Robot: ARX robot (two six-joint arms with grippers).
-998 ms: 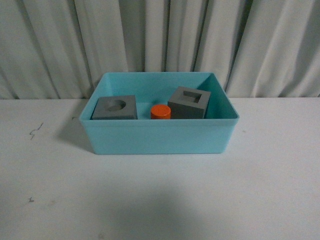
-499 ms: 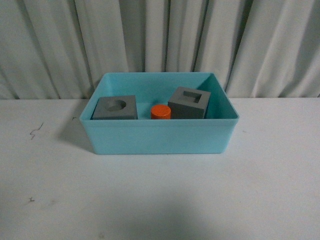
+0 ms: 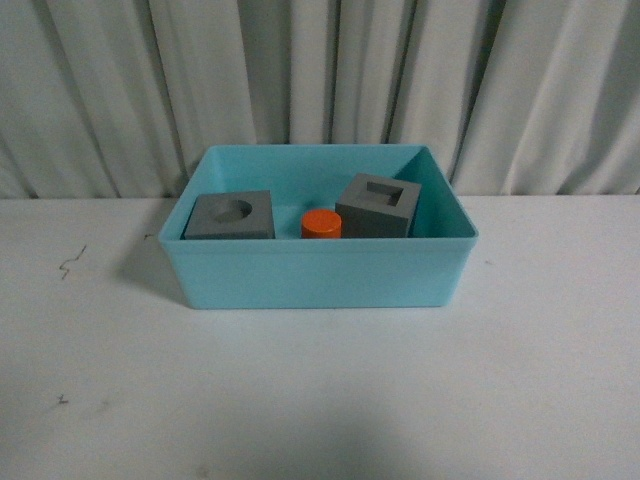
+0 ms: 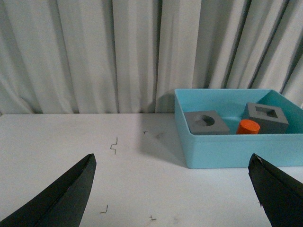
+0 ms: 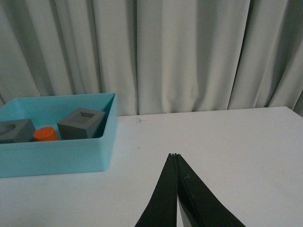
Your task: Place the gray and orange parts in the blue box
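All three parts sit inside the blue box (image 3: 320,275): round-recess gray cube (image 3: 231,216) left, orange cylinder (image 3: 321,223) middle, square-recess gray cube (image 3: 378,205) right. The left gripper (image 4: 173,189) is spread wide, the right gripper (image 5: 176,163) pressed together, both empty, well clear nearside; nothing appears left to fetch.

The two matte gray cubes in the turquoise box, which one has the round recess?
The gray cube on the robot's left, left of the orange cylinder. The other gray cube has a square recess.
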